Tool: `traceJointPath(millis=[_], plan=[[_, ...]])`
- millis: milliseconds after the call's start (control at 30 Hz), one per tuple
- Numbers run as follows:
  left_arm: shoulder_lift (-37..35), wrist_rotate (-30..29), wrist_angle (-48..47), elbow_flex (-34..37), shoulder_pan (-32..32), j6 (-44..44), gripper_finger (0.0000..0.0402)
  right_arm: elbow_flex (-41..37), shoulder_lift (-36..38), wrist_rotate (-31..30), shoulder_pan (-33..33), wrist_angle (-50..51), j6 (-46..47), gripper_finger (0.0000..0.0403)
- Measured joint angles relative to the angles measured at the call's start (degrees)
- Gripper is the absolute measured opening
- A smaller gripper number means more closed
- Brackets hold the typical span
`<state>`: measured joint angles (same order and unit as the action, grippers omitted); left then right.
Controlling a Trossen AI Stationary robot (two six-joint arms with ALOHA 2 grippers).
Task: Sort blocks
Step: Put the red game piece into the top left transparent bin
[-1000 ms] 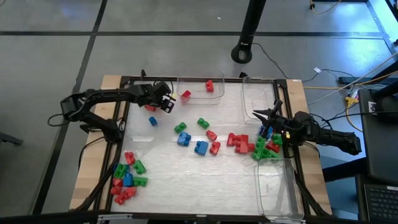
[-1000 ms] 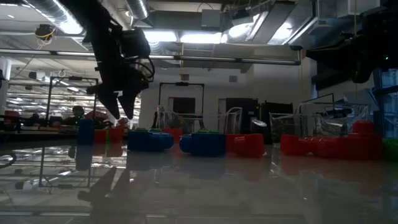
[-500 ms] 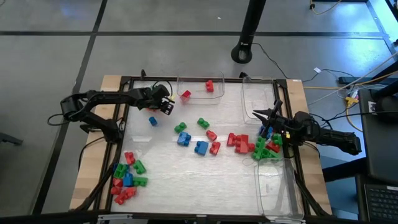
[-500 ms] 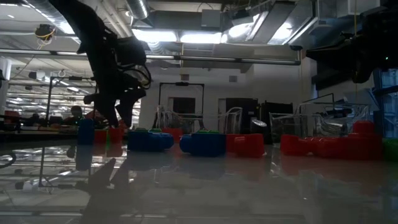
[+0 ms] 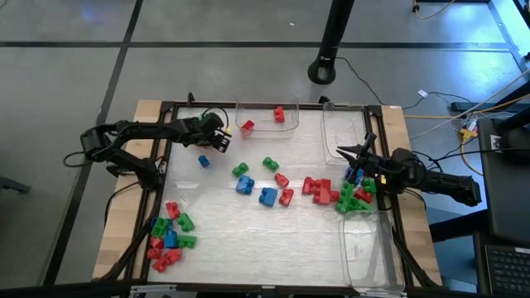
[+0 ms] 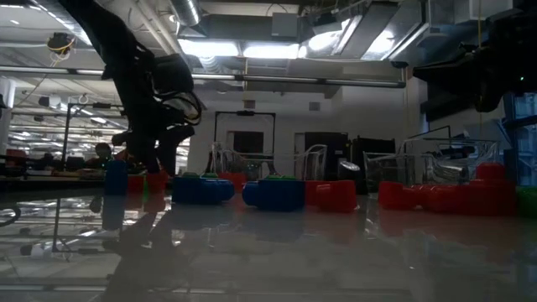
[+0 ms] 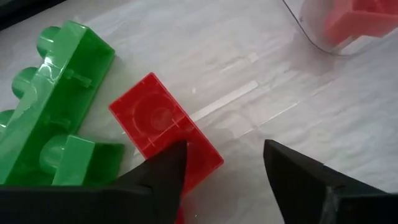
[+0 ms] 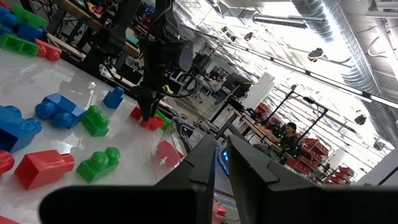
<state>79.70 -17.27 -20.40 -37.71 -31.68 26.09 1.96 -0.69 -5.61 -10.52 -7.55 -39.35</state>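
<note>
The left hand (image 7: 224, 171) is lowered with fingers parted astride a red block (image 7: 165, 127) beside a green block (image 7: 53, 118) on the counter (image 5: 248, 240), evidently for grasping, while the right hand (image 5: 341, 151) waits clenched near the right edge.

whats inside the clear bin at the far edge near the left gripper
Two red blocks show in the bin: one at its far side, one near the left gripper. The walls are clear, so nothing seems hidden.
</note>
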Motion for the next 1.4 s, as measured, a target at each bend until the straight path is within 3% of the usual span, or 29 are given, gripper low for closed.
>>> traceJointPath(millis=[533, 1400], plan=[[0.0, 0.21, 0.05, -0.01, 0.0, -9.81, 0.0012, 0.0, 0.01, 0.0, 0.01, 0.02, 0.0, 0.0044], [0.0, 0.15, 0.11, -0.04, 0.02, -13.05, 0.0001, 0.0, 0.02, 0.0, 0.02, 0.19, 0.02, 0.0044]])
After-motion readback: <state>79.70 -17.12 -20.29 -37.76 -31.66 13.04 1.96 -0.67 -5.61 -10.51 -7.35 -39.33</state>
